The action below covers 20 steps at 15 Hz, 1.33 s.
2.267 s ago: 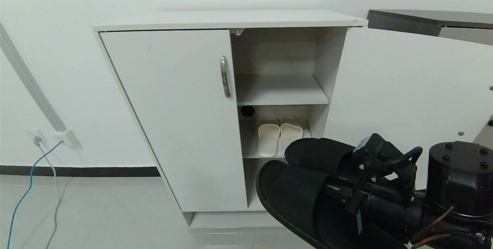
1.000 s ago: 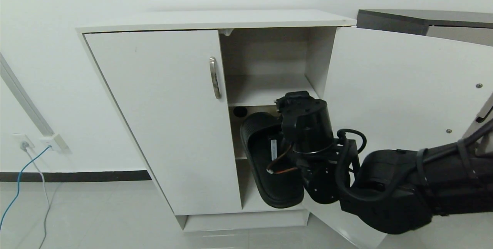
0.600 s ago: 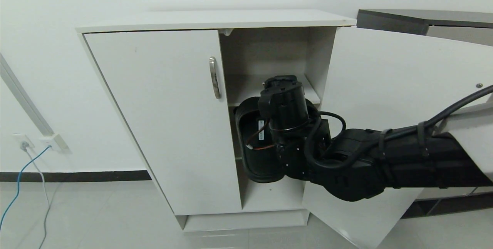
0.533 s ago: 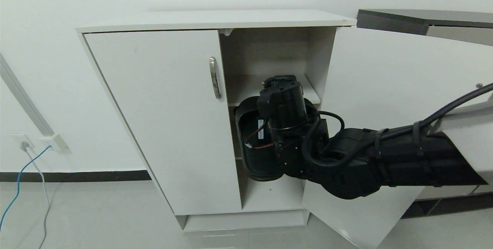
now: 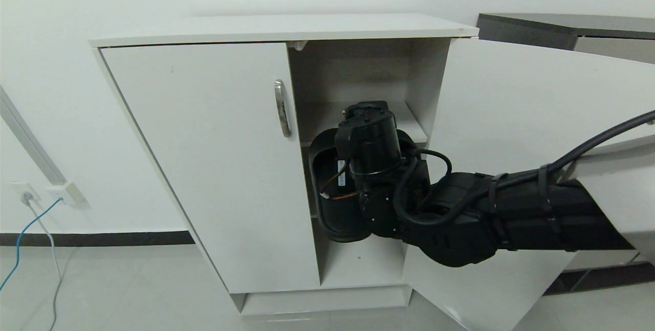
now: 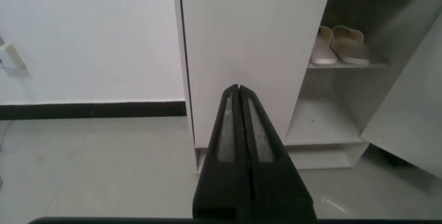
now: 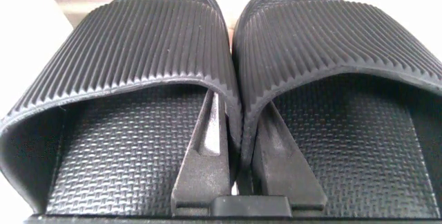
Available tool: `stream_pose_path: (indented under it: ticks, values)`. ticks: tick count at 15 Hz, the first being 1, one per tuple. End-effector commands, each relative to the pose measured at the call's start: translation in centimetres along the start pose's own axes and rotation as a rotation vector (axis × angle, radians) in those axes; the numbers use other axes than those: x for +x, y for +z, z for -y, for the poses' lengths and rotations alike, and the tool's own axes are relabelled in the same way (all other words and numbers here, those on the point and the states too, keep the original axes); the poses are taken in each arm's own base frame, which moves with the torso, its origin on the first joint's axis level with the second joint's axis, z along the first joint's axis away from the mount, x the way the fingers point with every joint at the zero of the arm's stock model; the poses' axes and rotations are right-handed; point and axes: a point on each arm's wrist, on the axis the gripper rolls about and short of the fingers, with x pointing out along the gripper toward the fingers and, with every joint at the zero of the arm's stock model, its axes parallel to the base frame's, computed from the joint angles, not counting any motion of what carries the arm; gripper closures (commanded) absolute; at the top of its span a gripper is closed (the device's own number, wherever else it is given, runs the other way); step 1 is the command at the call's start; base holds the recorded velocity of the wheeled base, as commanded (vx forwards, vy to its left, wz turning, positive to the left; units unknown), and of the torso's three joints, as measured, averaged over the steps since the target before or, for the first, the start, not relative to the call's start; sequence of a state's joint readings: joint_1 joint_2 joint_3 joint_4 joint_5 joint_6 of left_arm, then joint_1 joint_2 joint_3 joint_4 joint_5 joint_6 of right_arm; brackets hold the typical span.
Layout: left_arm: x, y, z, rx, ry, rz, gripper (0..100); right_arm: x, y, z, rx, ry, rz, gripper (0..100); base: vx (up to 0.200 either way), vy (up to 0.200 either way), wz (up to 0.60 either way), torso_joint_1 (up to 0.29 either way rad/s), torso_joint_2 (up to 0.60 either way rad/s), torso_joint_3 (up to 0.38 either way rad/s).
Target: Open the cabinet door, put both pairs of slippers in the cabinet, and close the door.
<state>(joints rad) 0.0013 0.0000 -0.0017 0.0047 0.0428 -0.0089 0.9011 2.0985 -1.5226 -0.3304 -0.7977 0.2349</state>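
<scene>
Black slippers (image 7: pixel 138 79) are pinched in my right gripper (image 7: pixel 240 124). My two fingers (image 7: pixel 207 151) are narrow on their inner walls, which are pressed side by side. I hold them in the open right half of the cabinet (image 5: pixel 281 26), beside the open door (image 5: pixel 511 126). White slippers (image 6: pixel 338 43) lie on a shelf inside. My left gripper (image 6: pixel 238 96) has its fingers closed together, holding nothing.

Black slippers (image 7: pixel 152 65): straps finely ribbed, footbeds in a small diamond texture. Pale slippers (image 6: pixel 337 43): plain cream-white, no pattern. Cabinet (image 5: pixel 204 167): plain matte white throughout; handle (image 5: pixel 280 108) brushed silver. Floor (image 5: pixel 102 300): pale grey, glossy. Skirting strip (image 5: pixel 97 239): black.
</scene>
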Motion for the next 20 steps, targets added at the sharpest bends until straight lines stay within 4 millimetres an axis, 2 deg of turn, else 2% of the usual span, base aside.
stream_pose_path:
  ticks: [1,7,11,14,20]
  values:
    - [0.0,0.0,0.0,0.0,0.0,-0.002,100,-0.1,0.2,0.1,0.003,0.0,0.003,100,0.2,0.0,0.0,0.002,0.0,0.002]
    - [0.0,0.0,0.0,0.0,0.0,0.0,100,0.0,0.5,0.1,0.006,0.0,0.009,100,0.2,0.0,0.0,0.002,0.0,0.002]
    - [0.0,0.0,0.0,0.0,0.0,0.0,100,0.6,1.5,0.1,-0.005,-0.001,0.012,100,0.0,0.0,0.0,0.0,0.0,0.0]
    - [0.0,0.0,0.0,0.0,0.002,0.0,100,2.3,2.5,0.2,0.0,-0.025,0.003,100,0.0,0.0,0.0,0.0,0.0,0.0]
    - [0.0,0.0,0.0,-0.002,0.0,0.0,100,5.4,2.3,0.0,0.028,-0.061,0.027,100,0.0,0.0,0.0,0.0,0.0,0.0]
